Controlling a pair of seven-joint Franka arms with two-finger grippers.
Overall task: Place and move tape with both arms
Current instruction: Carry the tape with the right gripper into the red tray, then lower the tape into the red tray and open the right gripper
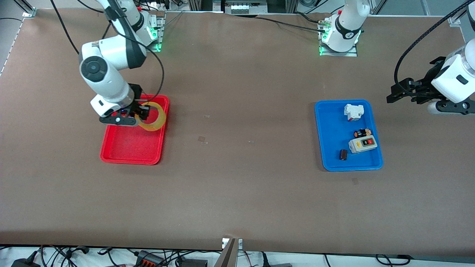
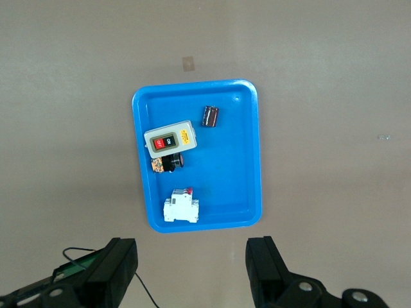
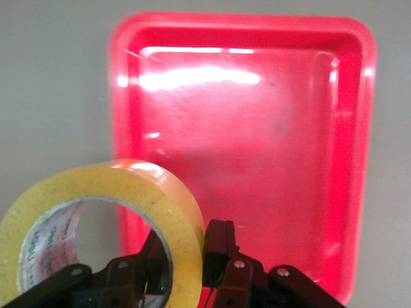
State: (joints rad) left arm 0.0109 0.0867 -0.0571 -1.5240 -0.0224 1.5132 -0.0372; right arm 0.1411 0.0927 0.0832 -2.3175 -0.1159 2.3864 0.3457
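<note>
My right gripper [image 1: 143, 113] hangs over the red tray [image 1: 128, 152], at the part of it farther from the front camera, and it is clamped on the tape [image 1: 154, 118]. The right wrist view shows how I have it: one finger [image 3: 220, 247] presses the outside of the yellowish ring's wall and the other sits inside the wide hole, so the tape [image 3: 96, 218] hangs flat in my grip, lifted above the glossy tray floor [image 3: 257, 128].

My left gripper [image 1: 402, 92] waits in the air over bare table at the left arm's end, just beside the blue tray [image 1: 330, 148], with its fingers [image 2: 266, 266] spread apart and nothing between them. In that blue tray lie a grey switch box with a red button [image 1: 363, 144], a white breaker [image 1: 353, 111], a small black-and-orange part [image 1: 362, 133] and a dark little cylinder [image 1: 343, 154]
</note>
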